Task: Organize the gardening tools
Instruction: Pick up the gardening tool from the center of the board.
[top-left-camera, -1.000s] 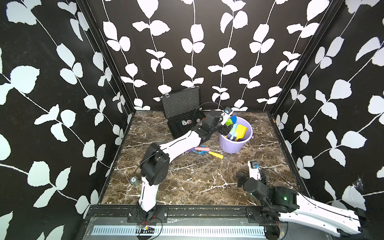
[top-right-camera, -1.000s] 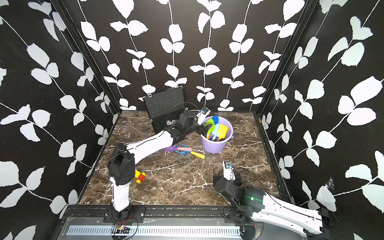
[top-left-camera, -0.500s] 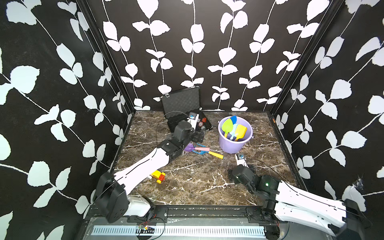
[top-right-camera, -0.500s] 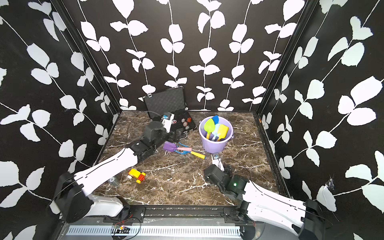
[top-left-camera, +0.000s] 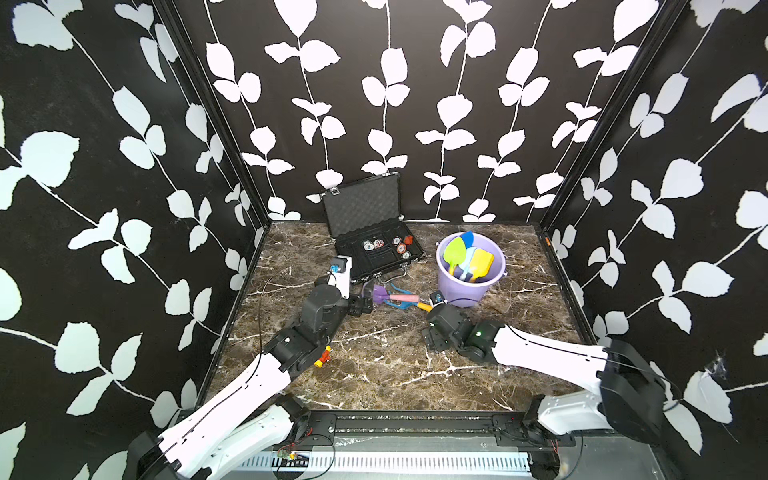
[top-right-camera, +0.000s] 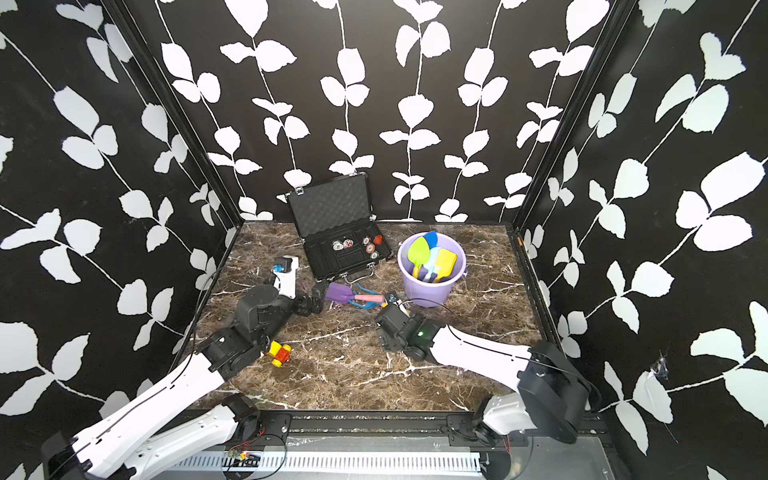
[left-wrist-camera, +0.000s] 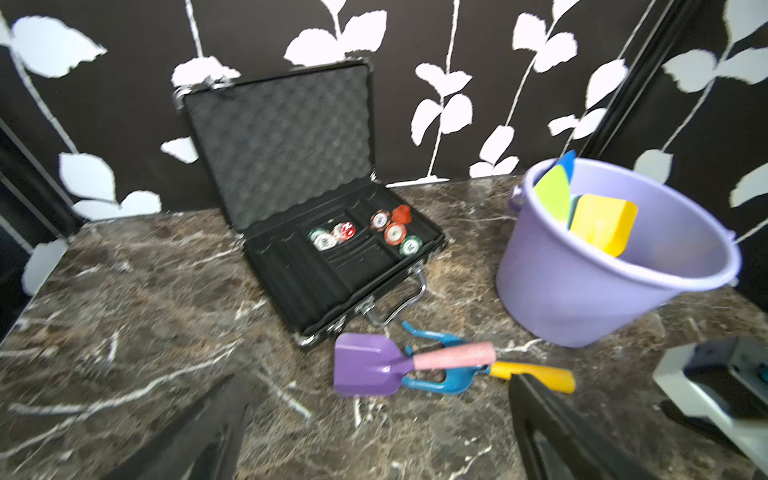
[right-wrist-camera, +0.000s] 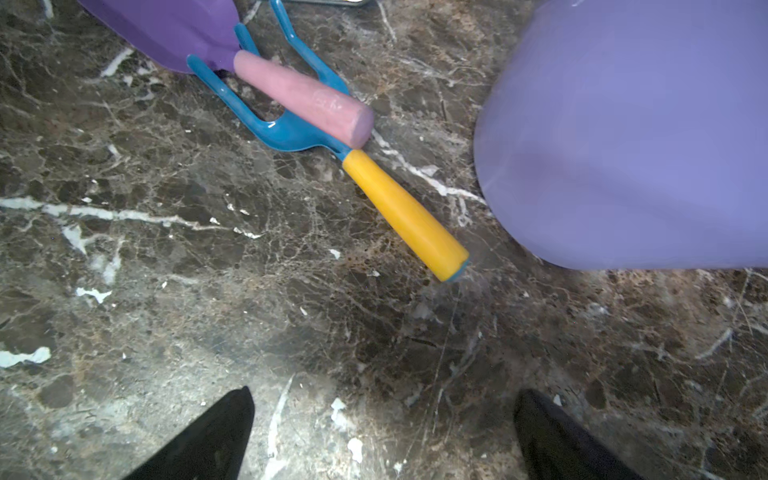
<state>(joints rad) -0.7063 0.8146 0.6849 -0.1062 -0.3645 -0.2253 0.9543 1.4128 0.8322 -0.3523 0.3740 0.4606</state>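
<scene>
Left wrist view: left gripper (left-wrist-camera: 376, 378) spread wide, empty, short of the purple spade (left-wrist-camera: 365, 365) lying across the blue claw rake (left-wrist-camera: 440, 382) (beside the lilac bucket (left-wrist-camera: 582, 291)). Right wrist view: right gripper (right-wrist-camera: 384, 392) gapes too, near the rake's yellow handle. Both top views: other spades (top-left-camera: 454, 252) stand in the bucket.

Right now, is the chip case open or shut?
Open. The black case has its foam-lined lid standing up, and poker chips show in its tray.
</scene>
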